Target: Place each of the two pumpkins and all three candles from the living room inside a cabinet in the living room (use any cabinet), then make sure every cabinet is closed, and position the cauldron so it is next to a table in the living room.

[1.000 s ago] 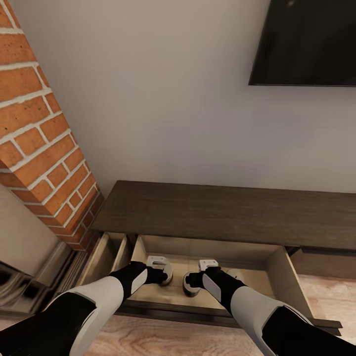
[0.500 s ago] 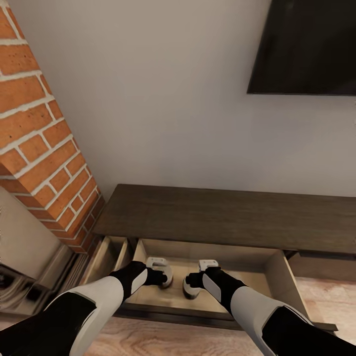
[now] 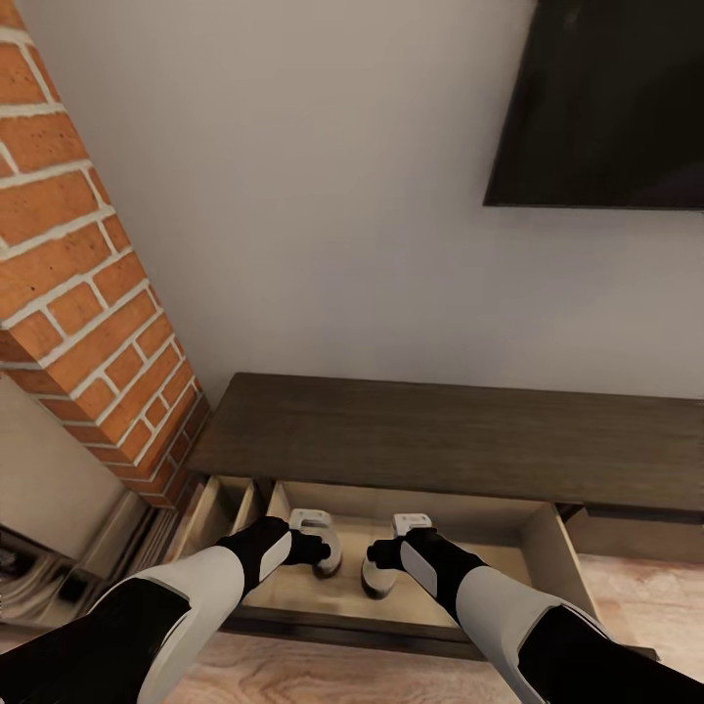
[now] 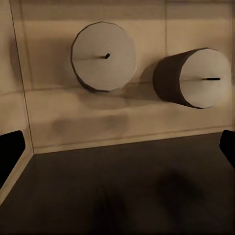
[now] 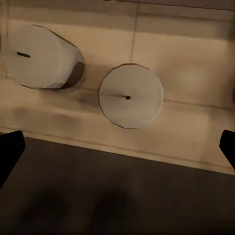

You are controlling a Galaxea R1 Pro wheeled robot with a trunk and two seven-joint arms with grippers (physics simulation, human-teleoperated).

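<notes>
Both grippers spread wide, holding nothing: left gripper [image 3: 315,546] and right gripper [image 3: 383,562] hang over the cabinet's [image 3: 460,435] pulled-out drawer [image 3: 544,546] at 6 o'clock. Two candles [image 4: 104,56] [image 4: 193,78] stand on its beige floor, side by side, apart.

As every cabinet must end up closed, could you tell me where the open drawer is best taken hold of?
I would take the drawer front by its dark top edge, coming from above. That edge lies bare and level nearer to me than the open left gripper and right gripper. It also sits apart from the upright candles, so a finger can probably drop inside.
</notes>
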